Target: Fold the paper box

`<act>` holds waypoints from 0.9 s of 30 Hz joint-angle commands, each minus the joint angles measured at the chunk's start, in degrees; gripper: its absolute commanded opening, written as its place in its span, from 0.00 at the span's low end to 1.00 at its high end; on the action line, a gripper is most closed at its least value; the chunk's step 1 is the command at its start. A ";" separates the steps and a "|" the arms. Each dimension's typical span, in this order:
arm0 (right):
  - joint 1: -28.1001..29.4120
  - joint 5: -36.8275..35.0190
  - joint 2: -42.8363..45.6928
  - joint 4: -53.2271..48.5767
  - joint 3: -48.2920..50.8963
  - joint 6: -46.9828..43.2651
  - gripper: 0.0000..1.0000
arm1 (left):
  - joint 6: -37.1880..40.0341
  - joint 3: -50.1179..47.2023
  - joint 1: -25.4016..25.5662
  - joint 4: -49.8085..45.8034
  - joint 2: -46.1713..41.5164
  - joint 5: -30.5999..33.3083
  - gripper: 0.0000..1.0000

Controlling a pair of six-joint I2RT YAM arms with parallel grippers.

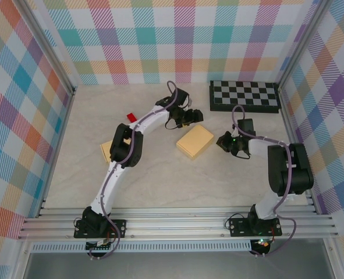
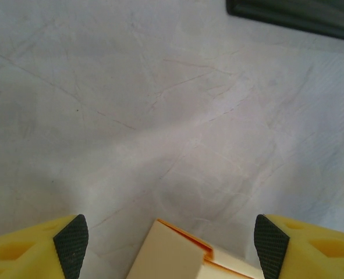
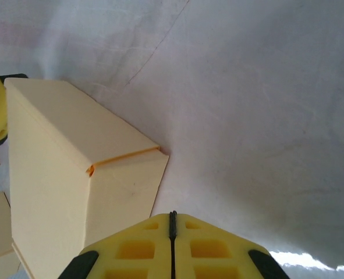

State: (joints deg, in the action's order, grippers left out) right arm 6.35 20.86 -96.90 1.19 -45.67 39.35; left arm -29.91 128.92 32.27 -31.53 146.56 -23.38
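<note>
Tan paper box (image 1: pixel 195 140), left pincer (image 2: pixel 170 241) spread, right pincer (image 3: pixel 173 229) closed

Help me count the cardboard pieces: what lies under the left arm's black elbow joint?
A flat pale-yellow paper piece pokes out at its left; the black elbow joint covers the rest, so its full outline is hidden.

Right pincer (image 3: pixel 173 220) (jaws together) hangs near the paper box (image 3: pixel 61 151) — ungripped.

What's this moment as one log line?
left gripper: open, at box edge | right gripper: shut, beside box | box: on table
</note>
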 commanded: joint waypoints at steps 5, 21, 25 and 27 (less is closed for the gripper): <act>-0.55 6.14 -6.89 8.95 -3.07 -1.64 0.06 | 0.73 3.16 2.14 -1.66 2.85 -4.61 0.77; 8.90 0.42 -6.94 24.50 1.53 14.12 0.03 | -5.86 16.26 8.33 -1.12 11.81 -9.17 0.76; 10.15 -4.42 -2.89 22.93 5.86 18.07 0.03 | -4.47 16.40 6.93 -3.83 11.81 -6.59 0.76; 11.25 -6.63 -0.03 21.79 8.65 19.84 0.04 | -4.10 16.44 5.55 -5.01 11.55 -5.21 0.76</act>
State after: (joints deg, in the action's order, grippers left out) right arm 14.09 13.52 -100.38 20.10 -39.46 55.13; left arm -32.14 144.49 34.96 -33.06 156.16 -24.95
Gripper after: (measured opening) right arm 0.049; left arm 0.762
